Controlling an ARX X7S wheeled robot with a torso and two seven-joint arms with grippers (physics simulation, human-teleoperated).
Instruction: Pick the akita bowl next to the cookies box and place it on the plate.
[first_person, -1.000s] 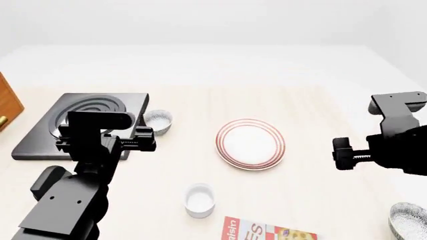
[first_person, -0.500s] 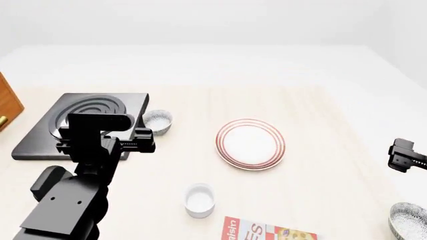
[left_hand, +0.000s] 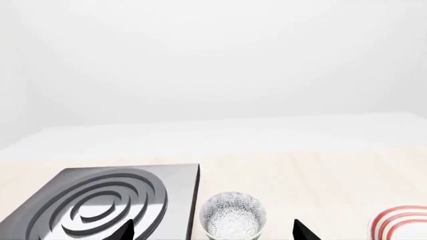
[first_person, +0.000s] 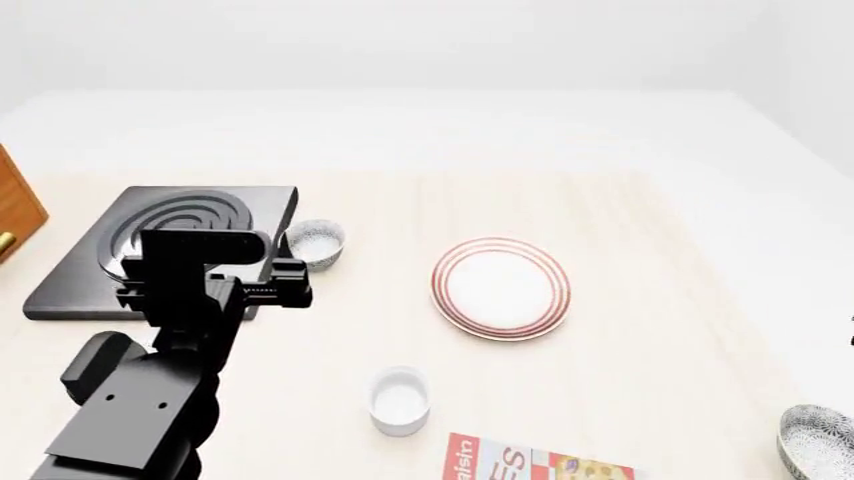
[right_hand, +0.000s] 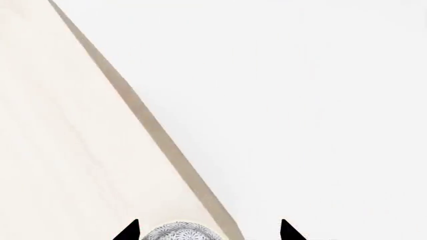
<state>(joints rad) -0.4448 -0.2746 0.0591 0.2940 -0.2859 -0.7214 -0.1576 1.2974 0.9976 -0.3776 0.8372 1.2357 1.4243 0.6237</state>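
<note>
Red cookies box (first_person: 534, 465) and akita bowl (first_person: 817, 440) cut off at frame edges; both pincers spread, empty.

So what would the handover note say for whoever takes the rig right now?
Left gripper: open, empty, hovering by the look-alike bowl beside the black ringed slab; that bowl is not the target.
Right gripper: open, empty, its tips off to the right of the akita bowl near the table edge; not yet gripping it.
Akita bowl sits on the table to the right of the cookies box, apart from it. Plate is mid-table and bare. White cup stands near the box.
Done: nothing placed. Left: grasp the akita bowl, lift it, set it on the plate.
</note>
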